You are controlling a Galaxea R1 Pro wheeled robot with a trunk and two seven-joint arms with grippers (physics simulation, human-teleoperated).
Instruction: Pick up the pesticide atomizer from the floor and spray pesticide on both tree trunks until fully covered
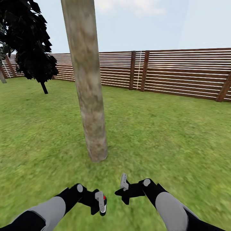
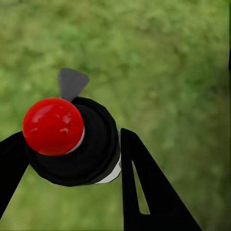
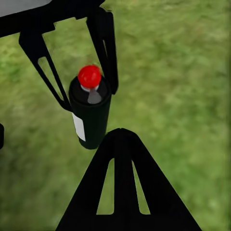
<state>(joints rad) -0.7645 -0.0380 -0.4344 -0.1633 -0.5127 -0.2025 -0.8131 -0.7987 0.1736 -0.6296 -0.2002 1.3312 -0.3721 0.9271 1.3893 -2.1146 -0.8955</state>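
Atomizer: the pesticide atomizer [image 1: 103,205] was off the grass, held low in front of the robot, short of the foot of the tree trunk [image 1: 88,96]. Its red nozzle [image 2: 53,126] stood uppermost and its white label [image 3: 78,126] faced sideways. The bottle hung roughly upright, which I judged suited spraying.

Left pincer: the left gripper [image 1: 100,202] was clamped on the black body of the bottle, one finger [image 2: 144,192] either side, just below the nozzle. That grip left the top free.

Right pincer: the right gripper [image 1: 124,183] hung just beside the atomizer, slightly nearer the trunk, carrying nothing. Whether its jaws were wide or narrow could not be told. Its camera looked onto the held bottle. I judged it stood ready to press the nozzle, though that was not shown.

Trunk: it rose thick and mottled from the lawn [image 1: 166,134], directly ahead of the atomizer and near it. No visible spray marked the bark.

Surroundings: beyond the trunk ran the slatted wooden fence [image 1: 186,73]; a black tree [image 1: 30,41] stood well apart on the robot's left.

Progress: pick-up appeared done; coating appeared not yet begun.
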